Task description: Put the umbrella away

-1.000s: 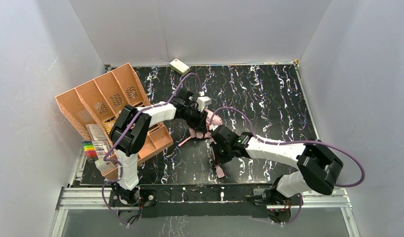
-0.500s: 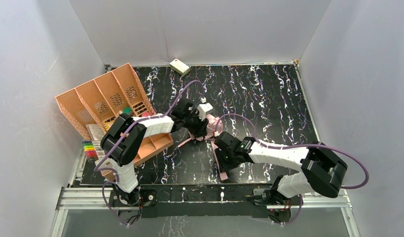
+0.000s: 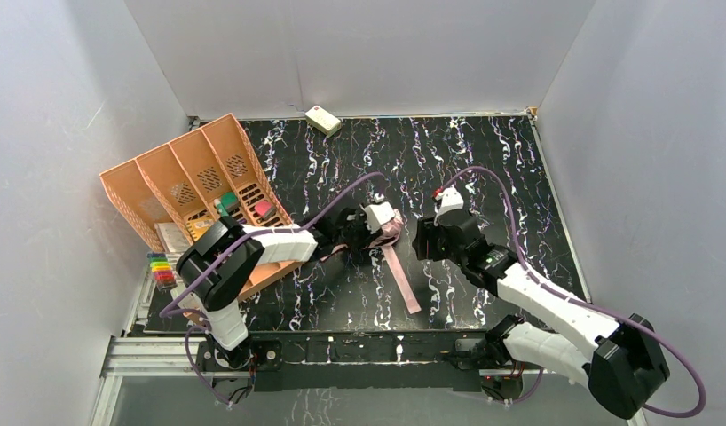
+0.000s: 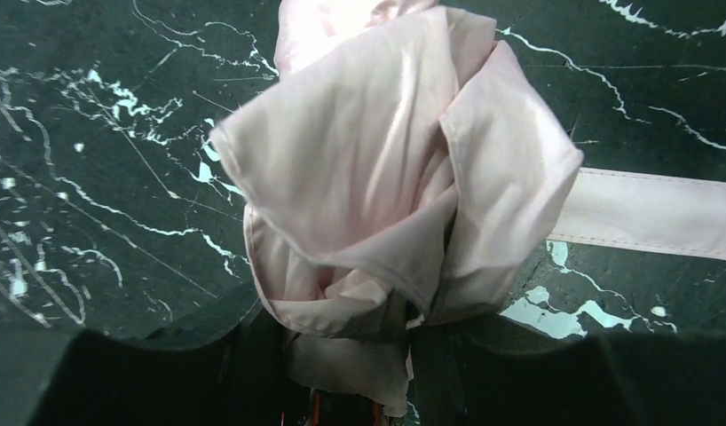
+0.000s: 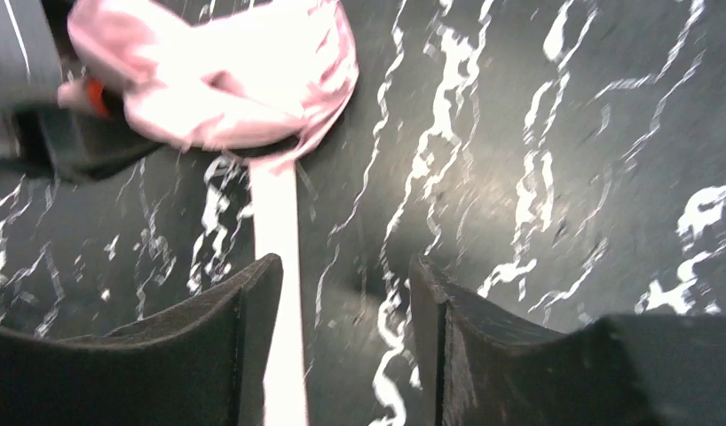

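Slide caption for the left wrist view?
Left gripper grips the bunched pink umbrella, strap trailing across the black marbled table.

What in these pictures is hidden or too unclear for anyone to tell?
- Left wrist view: bunched fabric of the umbrella covers its ribs, its handle and where the left end effector pinches it.
- Top view: the items in the orange organizer are too small to name.
- Right wrist view: blurred; the strap runs off the bottom edge.
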Tool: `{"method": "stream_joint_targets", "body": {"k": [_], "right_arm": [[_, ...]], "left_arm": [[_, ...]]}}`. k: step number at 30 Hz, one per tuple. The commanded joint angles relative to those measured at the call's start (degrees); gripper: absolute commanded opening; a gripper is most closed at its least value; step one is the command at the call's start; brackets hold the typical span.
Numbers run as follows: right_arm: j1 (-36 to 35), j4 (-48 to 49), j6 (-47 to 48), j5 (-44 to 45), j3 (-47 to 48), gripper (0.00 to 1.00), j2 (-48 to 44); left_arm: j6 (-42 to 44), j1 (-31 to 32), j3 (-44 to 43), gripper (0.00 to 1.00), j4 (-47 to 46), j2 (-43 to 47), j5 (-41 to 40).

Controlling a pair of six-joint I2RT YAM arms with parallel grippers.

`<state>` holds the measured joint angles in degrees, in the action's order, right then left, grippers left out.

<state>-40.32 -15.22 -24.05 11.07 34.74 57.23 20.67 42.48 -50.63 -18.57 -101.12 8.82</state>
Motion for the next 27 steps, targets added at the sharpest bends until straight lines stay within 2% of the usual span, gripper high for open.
{"method": "stream_joint_targets", "body": {"k": [1,3,8,13,16,20,23,27], "right_arm": [[2.51,23.68,12.06,7.86,-3.86,0.66,-1.28],[5.69,24.17,13.82,6.15,-1.42,0.71,1.27],[14.52,22.39,20.67,-13.22,6.01,0.78,9.78],[18.90,22.98,29.57,-28.80,10.85,0.79,17.97],[19.23,28.97,35.03,-32.18,9.23,0.79,20.75],[20.51,37.64,42.97,-41.53,6.94,0.79,23.23],[20.69,28.61,50.57,-47.58,13.05,0.79,27.13],[20.88,7.23,61.78,-57.14,24.42,0.80,34.41]], "left_arm": [[6.98,2.97,5.97,0.00,1.24,-1.39,-14.23],[8.28,4.32,7.25,0.00,-0.82,-1.28,-16.67],[12.79,7.95,9.50,0.00,-4.10,-2.30,-21.89],[16.50,10.97,10.98,0.00,-7.99,-3.51,-25.47],[18.09,13.04,10.97,0.00,-8.63,-4.58,-28.02],[19.70,15.25,12.21,0.00,-11.51,-5.58,-31.87],[21.08,16.68,12.98,0.00,-13.87,-6.85,-33.98],[24.83,18.76,13.48,0.00,-17.53,-10.27,-37.88]]}}
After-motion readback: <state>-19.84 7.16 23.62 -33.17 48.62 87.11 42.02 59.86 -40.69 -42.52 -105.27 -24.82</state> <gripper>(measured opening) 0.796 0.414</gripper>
